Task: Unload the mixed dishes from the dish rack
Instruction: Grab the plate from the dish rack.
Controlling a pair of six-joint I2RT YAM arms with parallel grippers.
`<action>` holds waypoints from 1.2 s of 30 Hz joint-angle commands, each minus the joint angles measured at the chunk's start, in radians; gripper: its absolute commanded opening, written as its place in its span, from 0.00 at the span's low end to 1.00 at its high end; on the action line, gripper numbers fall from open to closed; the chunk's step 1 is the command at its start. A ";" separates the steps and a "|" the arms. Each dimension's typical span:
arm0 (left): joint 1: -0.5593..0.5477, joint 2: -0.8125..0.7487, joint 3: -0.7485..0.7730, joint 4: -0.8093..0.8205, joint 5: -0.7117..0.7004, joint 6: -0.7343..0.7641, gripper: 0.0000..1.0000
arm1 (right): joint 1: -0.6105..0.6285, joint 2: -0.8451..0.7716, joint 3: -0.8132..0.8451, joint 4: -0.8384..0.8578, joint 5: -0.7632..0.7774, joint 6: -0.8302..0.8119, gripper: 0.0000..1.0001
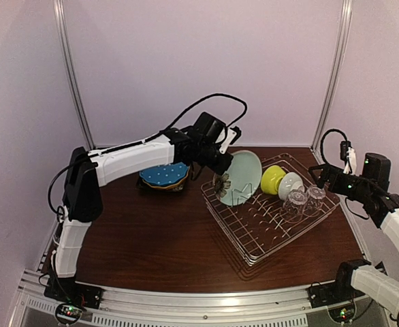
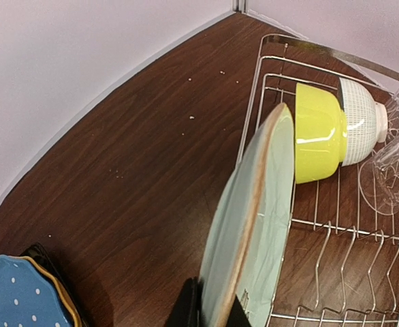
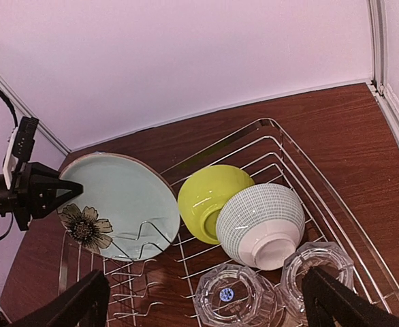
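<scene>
We are pinching the rim of the pale teal plate with our left claw. The plate is standing on edge at the left end of the rack. Our right claw is hovering, spread wide, above the two glasses.

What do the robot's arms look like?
The left arm and right arm are made of white tubes joined by chunky black joints. Thin black cables loop near the wrists, and small green lights glow on them. The left hand and right hand are black.
</scene>
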 commanded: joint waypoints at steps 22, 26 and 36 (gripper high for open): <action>0.001 -0.226 0.062 0.158 -0.035 -0.034 0.00 | -0.001 -0.014 -0.013 0.002 0.009 0.004 1.00; 0.013 -0.249 0.059 0.160 -0.019 -0.049 0.00 | -0.001 -0.014 -0.010 0.002 0.008 0.006 1.00; 0.182 -0.388 -0.117 0.287 0.219 -0.247 0.00 | -0.001 -0.006 -0.003 0.008 0.002 0.008 1.00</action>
